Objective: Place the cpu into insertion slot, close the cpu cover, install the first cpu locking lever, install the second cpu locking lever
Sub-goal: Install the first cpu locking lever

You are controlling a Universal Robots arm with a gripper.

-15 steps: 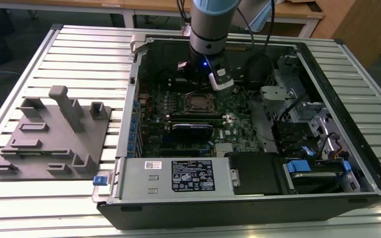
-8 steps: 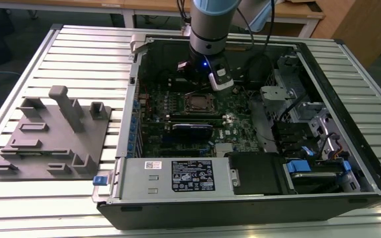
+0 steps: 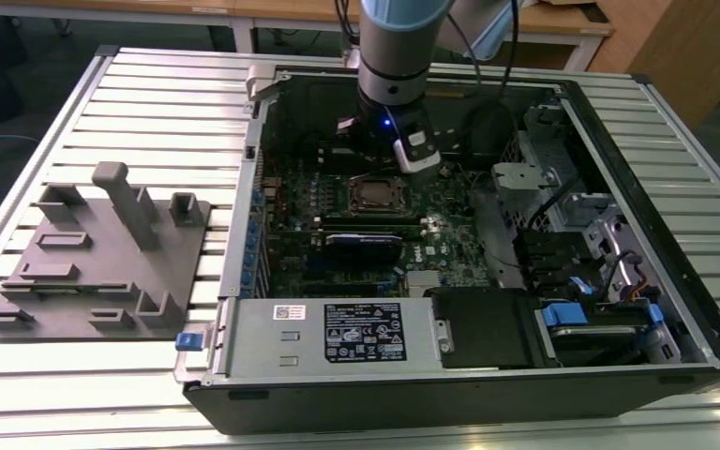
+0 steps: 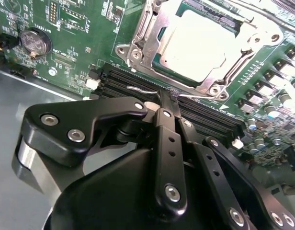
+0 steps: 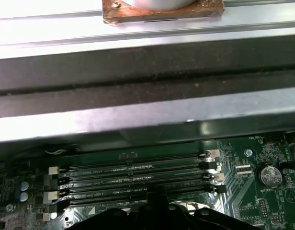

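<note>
Cpu [image 4: 202, 45] is sitting in insertion slot [image 4: 127, 51], inside case [image 3: 460, 403] on table [image 3: 147, 103]; cpu cover [image 4: 159, 29] is lying over it, lever latching unclear. Pincer [image 4: 167, 98], drawn together and empty, is hovering above memory slots [image 4: 207, 117].

Grey fixture tray [image 3: 97, 272] beside open computer case [image 3: 460, 401] — both on slatted table [image 3: 147, 84].

Arm [image 3: 396, 47] upright, hand [image 4: 167, 99] pointing down, fingers [image 4: 165, 129] together
</note>
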